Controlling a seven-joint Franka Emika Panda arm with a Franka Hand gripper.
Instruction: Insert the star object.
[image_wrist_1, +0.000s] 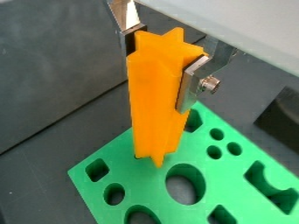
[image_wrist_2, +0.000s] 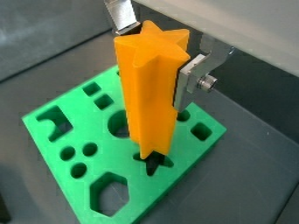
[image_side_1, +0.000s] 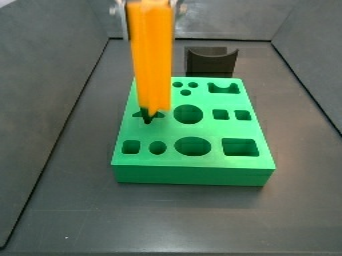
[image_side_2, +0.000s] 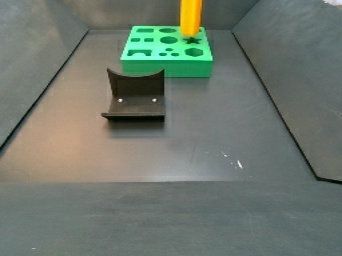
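The star object (image_wrist_1: 156, 101), a tall bright orange prism with ridged sides, stands upright between my fingers in both wrist views (image_wrist_2: 149, 96). My gripper (image_wrist_1: 159, 59) is shut on its upper end, one silver finger (image_wrist_2: 191, 77) pressed on each side. Its lower tip hangs just above the green board near the star-shaped hole (image_wrist_2: 152, 163), not in it. In the side views the star object (image_side_1: 150, 60) (image_side_2: 191, 16) is held above the board (image_side_1: 194, 172) (image_side_2: 167, 66), with the gripper cut off above.
The board has several other cut-outs: round, square, arch and hexagon shapes. A dark curved block (image_side_2: 134, 96) lies on the floor away from the board and shows behind it in a side view (image_side_1: 210, 58). Dark walls enclose the floor.
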